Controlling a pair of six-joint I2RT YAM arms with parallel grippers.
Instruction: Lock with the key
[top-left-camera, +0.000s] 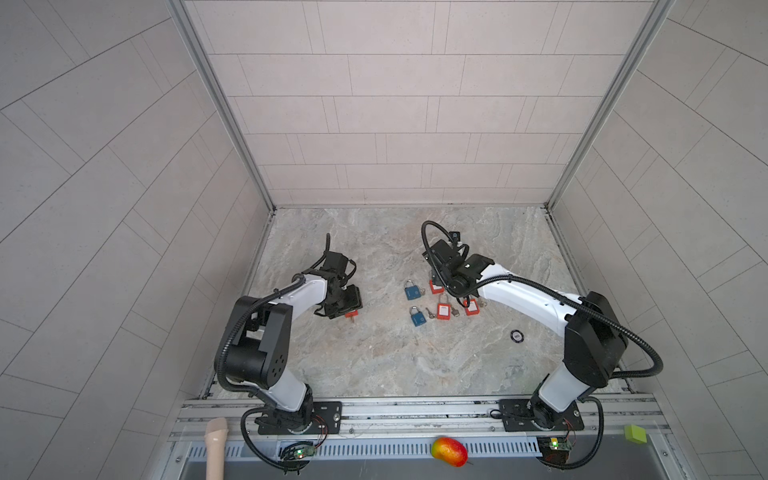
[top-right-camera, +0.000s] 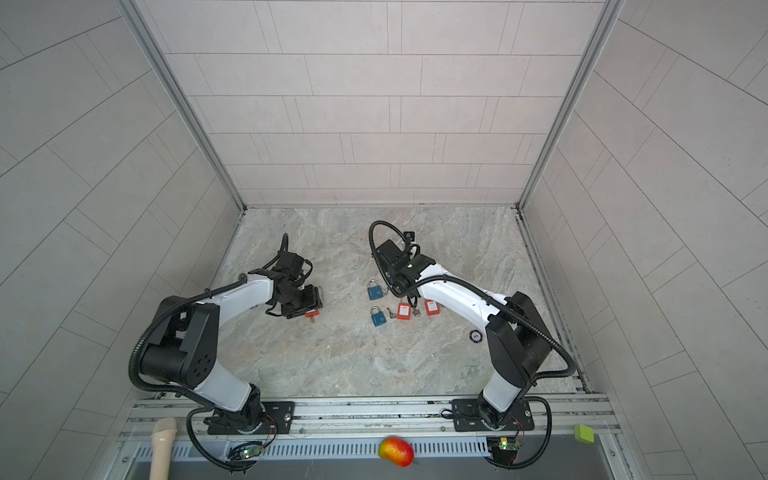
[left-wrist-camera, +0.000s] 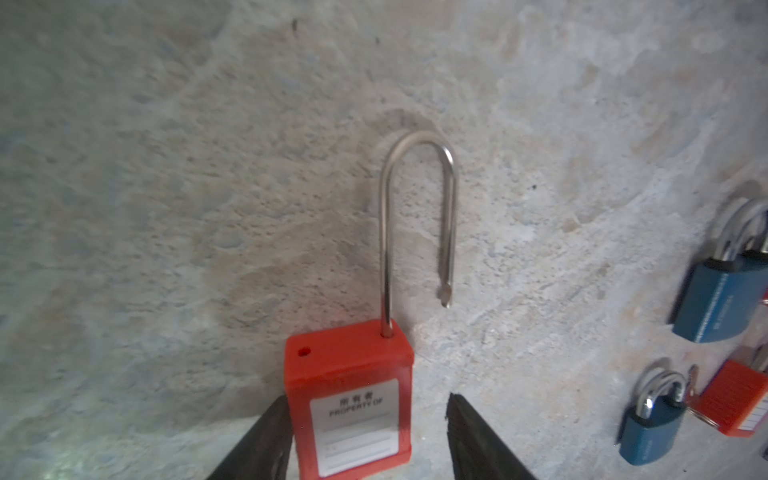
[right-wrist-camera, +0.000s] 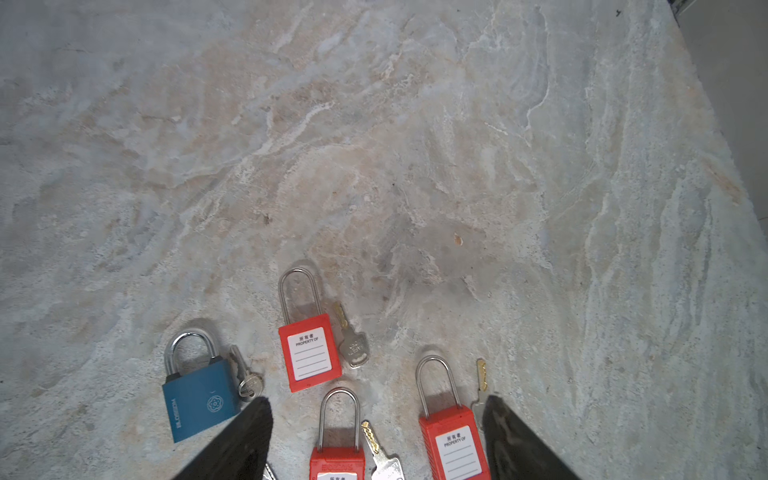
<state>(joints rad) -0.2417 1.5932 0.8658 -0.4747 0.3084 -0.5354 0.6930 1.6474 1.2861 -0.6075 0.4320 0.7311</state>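
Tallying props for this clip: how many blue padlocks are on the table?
2. The far blue metal padlock lies centrally on the stone-patterned table; the near blue metal padlock lies beside it, nearer the robot's base. Others could be hidden.

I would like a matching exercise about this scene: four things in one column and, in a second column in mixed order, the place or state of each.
Things
1. red plastic padlock with long steel shackle
2. red-and-yellow mango-shaped fruit
3. small round black disc
4. lime-green block

Place or state
A. on the marbled stone tabletop, near the right arm
B. front metal frame, far right
C. shackle open
D. front metal frame, near the middle

Pairs: 1-C, 2-D, 3-A, 4-B
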